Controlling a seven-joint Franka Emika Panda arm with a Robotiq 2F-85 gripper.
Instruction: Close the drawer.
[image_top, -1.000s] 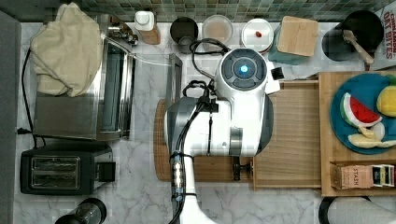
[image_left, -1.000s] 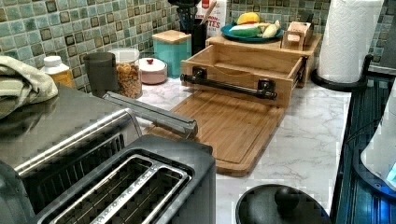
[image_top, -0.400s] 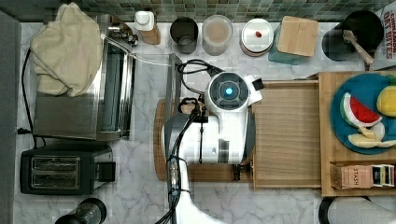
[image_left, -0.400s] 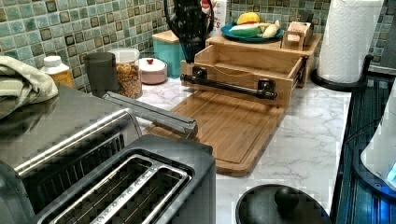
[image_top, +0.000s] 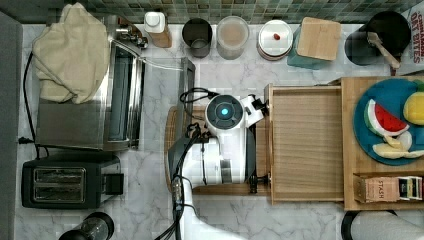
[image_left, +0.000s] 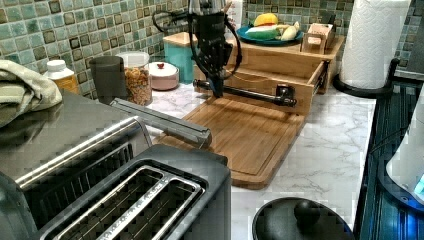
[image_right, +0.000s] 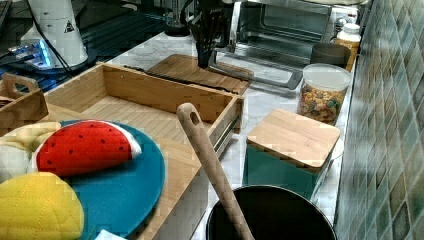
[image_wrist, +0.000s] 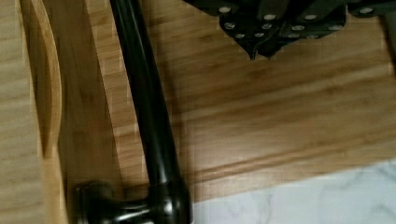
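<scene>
The bamboo drawer (image_top: 307, 145) stands pulled out from under the wooden shelf, its flat bottom bare, as the right view (image_right: 125, 107) also has it. Its black bar handle (image_left: 250, 93) runs along the front panel, and the wrist view has that handle (image_wrist: 144, 93) close up with one post. My gripper (image_left: 218, 91) hangs shut and empty just in front of the handle near its end at the left view's left, tips low over the cutting board (image_left: 240, 135). The wrist view has the gripper (image_wrist: 259, 49) beside the bar, apart from it. The arm's wrist (image_top: 225, 112) covers the gripper from above.
A toaster oven (image_top: 115, 100) with its door (image_left: 160, 122) open lies at the top view's left of the board, a toaster (image_top: 67, 180) near it. Jars and a teal container (image_top: 315, 42) line the wall. A blue plate (image_top: 367, 135) of toy fruit sits on the shelf.
The arm has moved toward the top view's left, off the drawer and over the cutting board, and has come down so the gripper hangs just in front of the handle.
</scene>
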